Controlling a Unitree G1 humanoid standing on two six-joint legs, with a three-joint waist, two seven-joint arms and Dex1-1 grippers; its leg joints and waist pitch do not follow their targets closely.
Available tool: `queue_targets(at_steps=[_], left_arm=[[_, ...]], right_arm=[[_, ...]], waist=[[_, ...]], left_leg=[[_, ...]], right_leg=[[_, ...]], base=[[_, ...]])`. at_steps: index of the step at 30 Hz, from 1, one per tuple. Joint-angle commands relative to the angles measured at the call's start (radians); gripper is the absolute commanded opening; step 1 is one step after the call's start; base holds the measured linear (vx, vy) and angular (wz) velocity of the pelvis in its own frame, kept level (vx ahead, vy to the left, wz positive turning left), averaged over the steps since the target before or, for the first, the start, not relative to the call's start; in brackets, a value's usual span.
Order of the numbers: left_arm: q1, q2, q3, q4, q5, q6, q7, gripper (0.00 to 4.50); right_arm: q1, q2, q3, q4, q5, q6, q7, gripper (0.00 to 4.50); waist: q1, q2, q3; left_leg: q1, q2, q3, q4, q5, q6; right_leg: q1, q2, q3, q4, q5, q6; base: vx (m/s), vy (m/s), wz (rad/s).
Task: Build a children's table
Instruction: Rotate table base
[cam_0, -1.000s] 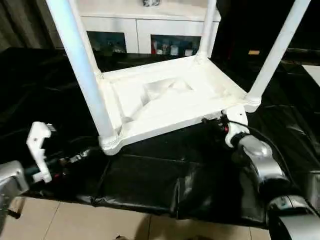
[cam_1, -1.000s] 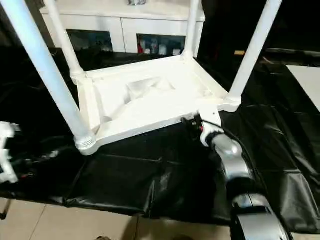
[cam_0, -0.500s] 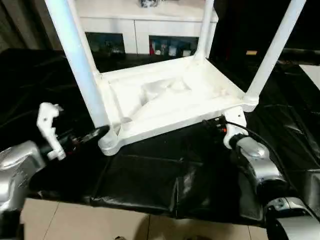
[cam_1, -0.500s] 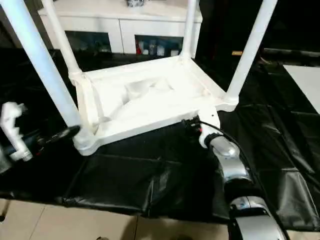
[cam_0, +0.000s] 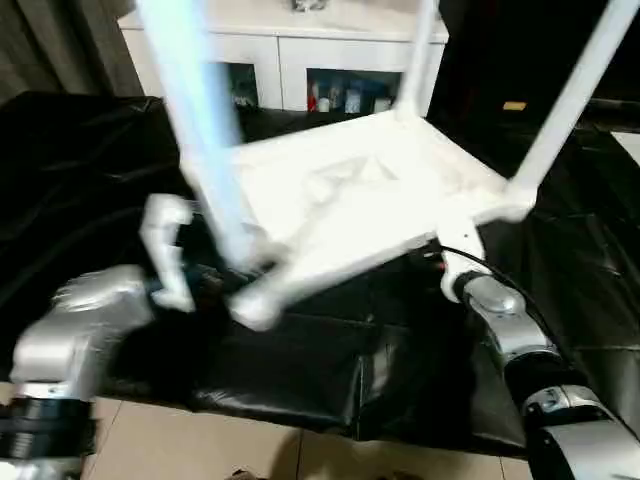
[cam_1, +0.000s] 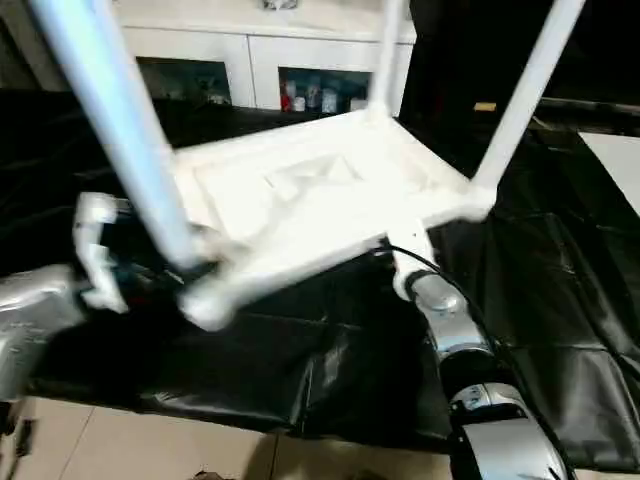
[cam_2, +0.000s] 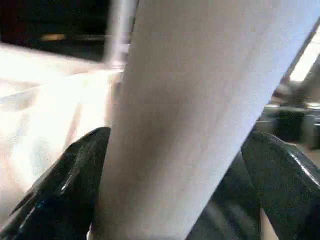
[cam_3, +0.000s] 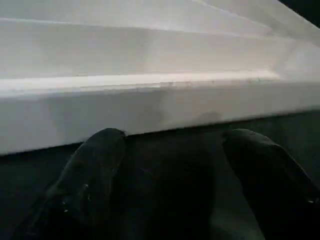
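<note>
I see the children's table (cam_0: 350, 200) as white plastic, smooth, with a soft sheen; the leg (cam_2: 200, 115) close to my left wrist camera looks matt and even, with no texture. The fingers (cam_2: 65, 195) of the left gripper (cam_2: 175, 200) are black and glossy, with bright reflections on their curves, while the right gripper (cam_3: 170, 180) has fingers (cam_3: 95, 175) of a duller black. The black sheet (cam_0: 300, 370) under the table is thin, wrinkled and shiny, like plastic film. My forearms (cam_0: 500, 320) are polished silver metal. The floor (cam_0: 200, 440) looks like pale smooth tile.
</note>
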Motion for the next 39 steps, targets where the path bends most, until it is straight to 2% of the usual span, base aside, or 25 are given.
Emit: queue_targets(at_steps=[1,3,7,8,12,15,18,20,23,29,33,34,35,36,39], left_arm=[[-0.026,0.000,-0.036,-0.062,-0.029,0.033,-0.037,4.49],[-0.043,-0.005,-0.054,-0.098,-0.046,0.065,-0.041,4.49],[-0.071,-0.019,-0.094,-0.140,-0.064,0.097,-0.044,4.49],[-0.080,-0.030,-0.104,-0.138,-0.061,0.095,-0.041,4.49],[-0.120,-0.072,-0.145,-0.103,-0.031,0.072,-0.031,4.49],[-0.152,-0.104,-0.175,-0.075,-0.011,0.064,-0.031,4.49],[-0.174,-0.131,-0.200,-0.049,0.004,0.053,-0.033,4.49],[-0.188,-0.153,-0.214,-0.019,0.026,0.032,-0.026,4.49],[-0.204,-0.176,-0.233,0.012,0.046,0.013,-0.027,4.49],[-0.261,-0.249,-0.263,0.129,0.116,-0.075,0.001,4.49],[-0.291,-0.279,-0.263,0.206,0.166,-0.132,0.051,4.49],[-0.329,-0.301,-0.260,0.313,0.249,-0.220,0.143,4.49],[-0.329,-0.301,-0.260,0.313,0.249,-0.220,0.143,4.49],[-0.329,-0.301,-0.260,0.313,0.249,-0.220,0.143,4.49],[-0.379,-0.291,-0.257,0.467,0.360,-0.339,0.247,4.49]], right_arm=[[-0.026,0.009,-0.006,0.015,0.013,0.008,0.007,3.77],[-0.032,0.026,-0.007,0.020,0.021,0.003,0.024,3.77],[-0.032,0.064,0.011,0.007,0.026,-0.008,0.065,3.77],[-0.029,0.075,0.017,-0.003,0.028,-0.011,0.081,3.77],[-0.020,0.110,0.047,-0.028,0.022,-0.021,0.126,3.77],[-0.010,0.132,0.068,-0.045,0.016,-0.025,0.154,3.77],[-0.003,0.147,0.079,-0.056,0.008,-0.027,0.168,3.77],[0.002,0.156,0.083,-0.066,0.008,-0.026,0.178,3.77],[0.013,0.166,0.096,-0.084,0.004,-0.022,0.199,3.77],[0.041,0.178,0.125,-0.114,-0.009,-0.022,0.230,3.77],[0.045,0.176,0.129,-0.118,-0.022,-0.025,0.217,3.77],[0.039,0.169,0.115,-0.111,-0.029,-0.021,0.182,3.77],[0.039,0.169,0.115,-0.111,-0.029,-0.021,0.182,3.77],[0.039,0.169,0.115,-0.111,-0.029,-0.021,0.182,3.77],[0.031,0.140,0.081,-0.110,-0.027,-0.012,0.131,3.77]], waist=[[-0.003,-0.003,-0.063],[-0.009,-0.003,-0.064],[-0.017,-0.003,-0.065],[-0.021,-0.007,-0.066],[-0.024,-0.004,-0.065],[-0.027,-0.005,-0.065],[-0.028,-0.003,-0.065],[-0.026,0.001,-0.067],[-0.023,0.001,-0.067],[-0.022,-0.002,-0.064],[-0.022,-0.003,-0.066],[-0.024,0.000,-0.066],[-0.021,-0.001,-0.067],[-0.022,-0.003,-0.067],[-0.022,-0.002,-0.066]], left_leg=[[0.022,0.018,-0.010,-0.076,-0.296,-0.012],[0.020,0.017,-0.011,-0.074,-0.284,-0.008],[0.017,0.018,-0.010,-0.072,-0.254,0.003],[0.015,0.018,-0.011,-0.072,-0.250,0.007],[0.018,0.019,-0.010,-0.072,-0.260,0.013],[0.013,0.018,-0.012,-0.073,-0.264,0.011],[0.016,0.019,-0.013,-0.073,-0.268,0.009],[0.018,0.020,-0.012,-0.072,-0.255,0.017],[0.019,0.020,-0.011,-0.072,-0.246,0.023],[0.021,0.021,-0.013,-0.075,-0.296,0.013],[0.019,0.021,-0.014,-0.074,-0.285,0.018],[0.018,0.020,-0.014,-0.074,-0.276,0.024],[0.020,0.018,-0.015,-0.072,-0.273,0.023],[0.014,0.020,-0.016,-0.075,-0.272,0.023],[0.020,0.019,-0.015,-0.074,-0.295,0.024]], right_leg=[[0.041,-0.018,0.013,-0.064,-0.202,-0.225],[0.042,-0.018,0.013,-0.063,-0.199,-0.221],[0.044,-0.016,0.013,-0.059,-0.157,-0.238],[0.046,-0.016,0.012,-0.058,-0.149,-0.244],[0.044,-0.017,0.012,-0.062,-0.169,-0.250],[0.049,-0.019,0.012,-0.063,-0.183,-0.246],[0.046,-0.019,0.012,-0.064,-0.184,-0.247],[0.046,-0.019,0.013,-0.063,-0.149,-0.260],[0.048,-0.018,0.012,-0.061,-0.122,-0.270],[0.047,-0.020,0.013,-0.071,-0.193,-0.253],[0.048,-0.021,0.013,-0.071,-0.174,-0.254],[0.048,-0.019,0.012,-0.072,-0.162,-0.254],[0.049,-0.021,0.012,-0.072,-0.159,-0.252],[0.053,-0.023,0.012,-0.069,-0.161,-0.255],[0.048,-0.020,0.011,-0.077,-0.186,-0.247]], base=[[0.000,0.000,0.00],[0.000,0.000,0.00],[0.000,0.000,0.00],[0.000,0.000,0.00],[0.000,0.000,0.00],[0.000,0.000,0.00],[0.000,0.000,0.00],[0.000,0.000,0.00],[0.000,0.000,0.00],[0.000,0.000,0.00],[0.000,0.000,0.00],[0.000,0.000,0.00],[0.000,0.000,0.00],[0.000,0.000,0.00],[0.000,0.000,0.00]])
